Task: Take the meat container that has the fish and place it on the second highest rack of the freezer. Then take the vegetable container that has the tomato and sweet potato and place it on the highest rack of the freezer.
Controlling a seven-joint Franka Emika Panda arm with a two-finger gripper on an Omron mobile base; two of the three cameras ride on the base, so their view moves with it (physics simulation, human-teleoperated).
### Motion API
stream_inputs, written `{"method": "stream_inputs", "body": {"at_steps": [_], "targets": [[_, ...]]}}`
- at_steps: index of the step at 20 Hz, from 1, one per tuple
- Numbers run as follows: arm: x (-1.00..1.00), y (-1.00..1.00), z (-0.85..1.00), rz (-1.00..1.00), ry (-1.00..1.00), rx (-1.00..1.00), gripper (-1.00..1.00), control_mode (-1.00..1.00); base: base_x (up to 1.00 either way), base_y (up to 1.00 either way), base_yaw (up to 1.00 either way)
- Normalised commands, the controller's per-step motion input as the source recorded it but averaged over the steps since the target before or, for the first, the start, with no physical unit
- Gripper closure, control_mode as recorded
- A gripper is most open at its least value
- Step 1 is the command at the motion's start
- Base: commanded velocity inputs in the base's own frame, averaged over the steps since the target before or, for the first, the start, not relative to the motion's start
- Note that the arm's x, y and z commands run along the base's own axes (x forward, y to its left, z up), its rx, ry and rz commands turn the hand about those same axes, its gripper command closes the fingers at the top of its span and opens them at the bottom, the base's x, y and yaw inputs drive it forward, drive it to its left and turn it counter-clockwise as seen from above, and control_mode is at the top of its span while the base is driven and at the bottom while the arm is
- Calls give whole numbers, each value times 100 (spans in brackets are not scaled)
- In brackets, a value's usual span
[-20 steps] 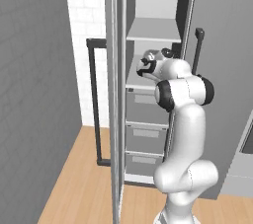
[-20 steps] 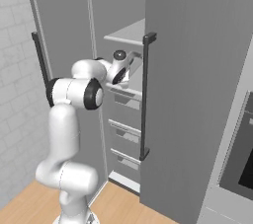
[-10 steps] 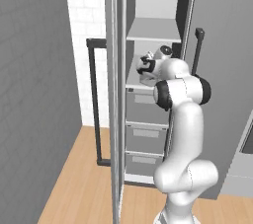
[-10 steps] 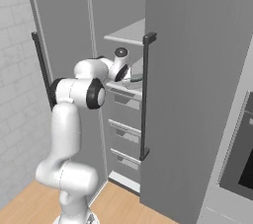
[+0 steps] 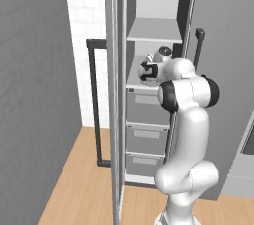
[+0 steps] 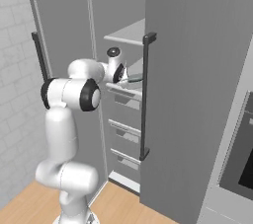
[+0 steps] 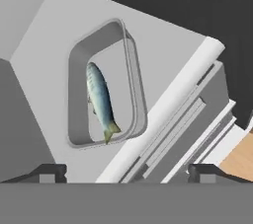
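**Fish tray lying on the lower freezer shelf, hand open above it**

The fish [image 7: 100,100] is lying lengthwise inside its grey container [image 7: 76,119], in the left half of the hand view, with the tail pointing to the lower part of the frame. The container is resting flat on the white shelf [image 7: 168,60], right at the shelf's front edge, but it is sitting fully on the shelf and is not hanging over. Judging from the base views, this is the lower of the two white shelves of the freezer [image 5: 154,30], which is the second highest rack that the task is asking for.

The hand [image 7: 127,171] is hovering above the tray and is holding nothing. Its two dark fingertips [image 7: 47,170] are standing wide apart at the bottom corners of the hand view, with the container well clear of them. In the left base view the hand [image 5: 147,72] is reaching in just over that same shelf, near the centre of the frame.

Below the shelf, the grey drawers [image 5: 146,107] are closed. The highest rack [image 5: 155,31] is showing bare in the upper part of the left base view, and I judge that it is waiting for the vegetable container. The first half of the task is looking done; the arm will likely need to draw back out of the freezer next.
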Motion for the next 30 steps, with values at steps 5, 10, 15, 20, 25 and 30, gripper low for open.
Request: {"method": "stream_inputs", "body": {"at_steps": [5,10,15,20,25,30], "targets": [[-98,21,0,-7,0,-2,-100,-100,0,0,0],[-100,5,16,-5,-6,-1,-100,-100,0,0,0],[-91,0,54,0,-3,-2,-100,-100,0,0,0],[-89,0,68,1,3,1,-100,-100,0,0,0],[-89,0,75,6,11,15,-100,-100,0,0,0],[-96,0,66,1,15,26,-100,-100,0,0,0]]}}
